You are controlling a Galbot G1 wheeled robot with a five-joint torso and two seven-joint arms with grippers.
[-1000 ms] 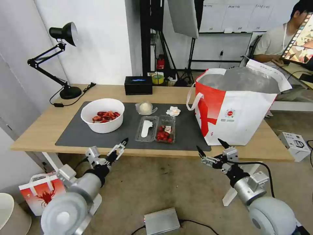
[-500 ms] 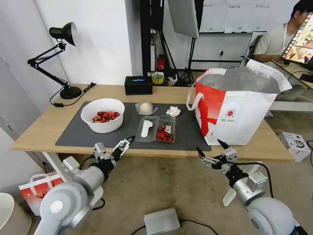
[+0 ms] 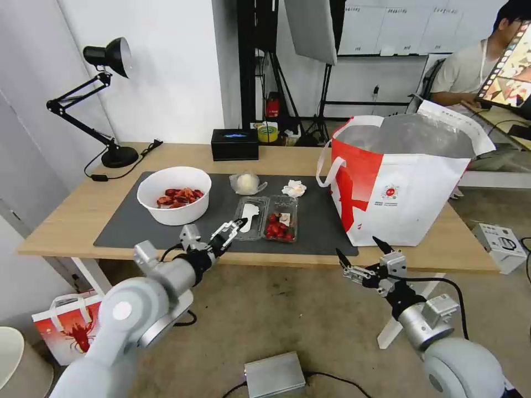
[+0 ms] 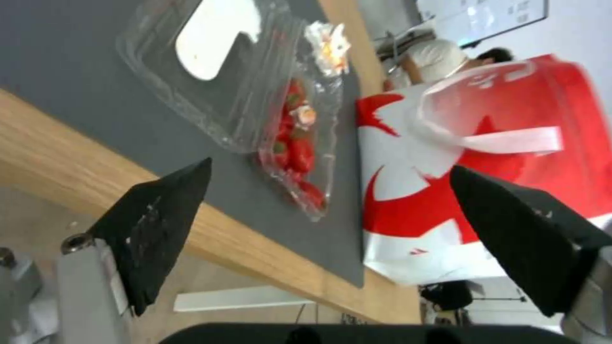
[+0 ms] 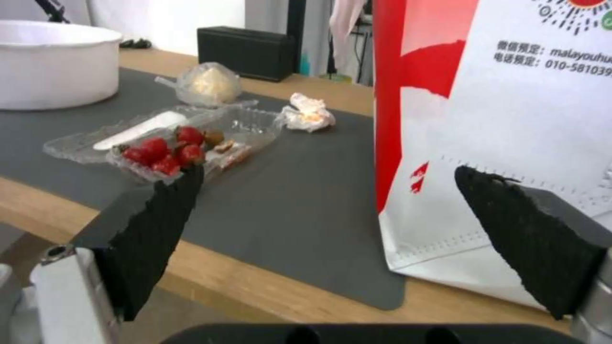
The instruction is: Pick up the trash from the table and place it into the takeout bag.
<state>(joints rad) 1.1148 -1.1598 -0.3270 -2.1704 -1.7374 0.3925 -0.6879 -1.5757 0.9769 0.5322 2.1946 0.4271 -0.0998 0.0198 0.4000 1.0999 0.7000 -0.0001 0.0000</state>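
Nearer clamshell box [image 3: 265, 218]: left gripper [image 3: 231, 229].

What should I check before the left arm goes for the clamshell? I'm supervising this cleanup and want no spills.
1. Left gripper open: ok, fingers spread wide.
2. Nothing held already: ok, both grippers bare.
3. Clamshell box within approach: ok, it lies open on the mat just beyond the left gripper.
4. Takeout bag ready: ok, upright, mouth open, foil lining showing.
5. Right gripper out of the way: ok, open, in front of the table edge near the bag.
6. Box will stay level when lifted: cannot tell; red scraps sit loose in one half.
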